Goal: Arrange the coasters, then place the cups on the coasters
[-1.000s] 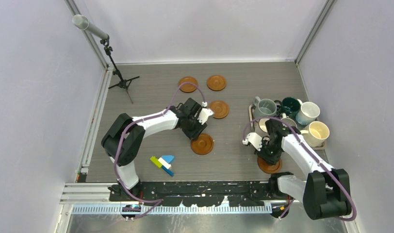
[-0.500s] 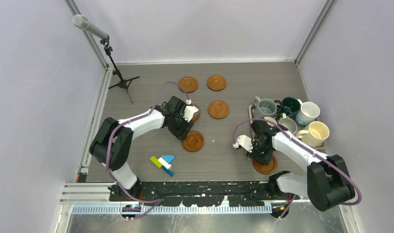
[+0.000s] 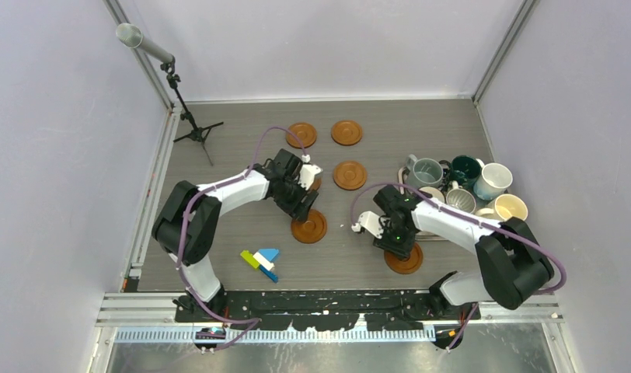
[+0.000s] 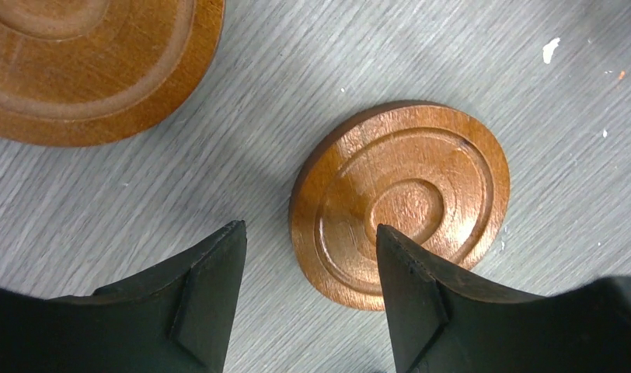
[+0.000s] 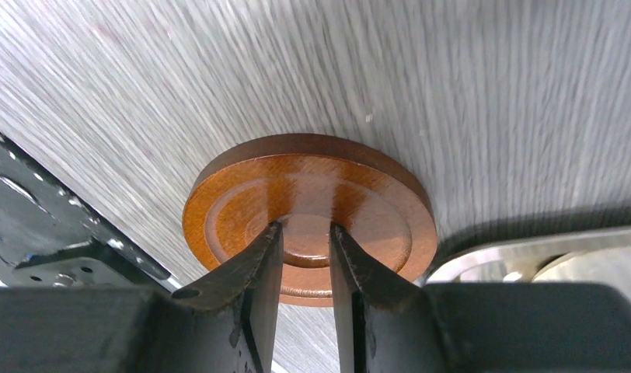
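Note:
Several reddish-brown coasters lie flat on the table: three at the back [image 3: 301, 134], [image 3: 346, 132], [image 3: 350, 175], and one half hidden [image 3: 315, 185] behind my left wrist. My left gripper [image 3: 302, 203] [image 4: 308, 229] is open; a coaster [image 3: 308, 227] [image 4: 402, 202] lies free on the table, with one finger [image 4: 421, 295] over its near edge. My right gripper [image 3: 393, 239] [image 5: 305, 225] has its jaws a narrow gap apart, tips pressed on the top of a coaster [image 3: 406, 261] [image 5: 308, 214]. The cups, among them grey-blue [image 3: 425, 172], dark green [image 3: 465, 169] and cream [image 3: 510, 208], stand at the right.
The cups crowd a steel tray [image 3: 401, 189] [image 5: 514, 256] just right of my right gripper. Small coloured blocks [image 3: 259, 260] lie near the front left. A microphone tripod [image 3: 194, 128] stands at the back left. The black front rail [image 5: 56, 241] runs close to the right-hand coaster.
My left gripper slid its coaster left, then opened, leaving it flat on the table. My right gripper slid its coaster leftward along the front of the table, away from the tray.

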`<state>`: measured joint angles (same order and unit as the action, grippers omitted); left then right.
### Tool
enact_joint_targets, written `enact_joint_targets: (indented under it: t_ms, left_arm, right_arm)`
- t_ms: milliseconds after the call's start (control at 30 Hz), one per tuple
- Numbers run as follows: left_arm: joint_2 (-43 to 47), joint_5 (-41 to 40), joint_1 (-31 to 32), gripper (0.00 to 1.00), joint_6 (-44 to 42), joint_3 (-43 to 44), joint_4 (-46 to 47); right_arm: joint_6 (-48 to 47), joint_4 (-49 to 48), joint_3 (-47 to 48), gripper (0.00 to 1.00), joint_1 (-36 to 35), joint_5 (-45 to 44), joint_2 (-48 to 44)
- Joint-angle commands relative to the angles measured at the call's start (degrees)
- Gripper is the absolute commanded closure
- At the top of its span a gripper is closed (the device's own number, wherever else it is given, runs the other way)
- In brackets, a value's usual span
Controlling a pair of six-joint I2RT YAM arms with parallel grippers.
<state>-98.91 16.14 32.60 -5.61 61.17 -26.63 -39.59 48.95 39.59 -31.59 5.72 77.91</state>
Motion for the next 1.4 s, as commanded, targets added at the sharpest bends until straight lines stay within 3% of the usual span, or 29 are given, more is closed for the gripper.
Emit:
enact_joint_targets:
  t_ms: [0, 267, 633, 933, 1200, 1367]
  left_arm:
    - [-2.08, 0.82, 0.42, 0.36, 1.16, 2.29, 1.36]
    - [-4.26, -5.39, 1.44, 0.39, -1.84, 3.34, -2.12]
    - [-4.31, -11.12, 1.39, 0.46, -8.04, 1.43, -9.69]
    - [-0.24, -8.45, 0.53, 0.46, -10.42, -2.17, -11.65]
    - [3.55, 1.25, -5.68, 0.35, -10.38, -1.81, -9.76]
    - [7.94, 1.90, -5.78, 0.27, -11.83, -6.06, -3.99]
  right_arm:
    - [4.70, -10.54, 2.31, 0.65, -4.11, 4.10, 4.16]
    - [4.96, -13.25, 5.20, 0.64, -9.21, 1.43, 8.27]
    - [5.63, -12.98, 13.60, 0.64, -10.49, 4.71, 12.41]
    - [8.89, -16.88, 15.55, 0.64, -12.07, 6.20, 14.17]
    - [13.10, -16.23, 14.98, 0.46, -11.06, 7.33, 5.58]
    - [16.27, -14.00, 14.87, 0.38, -8.15, 7.50, 2.74]
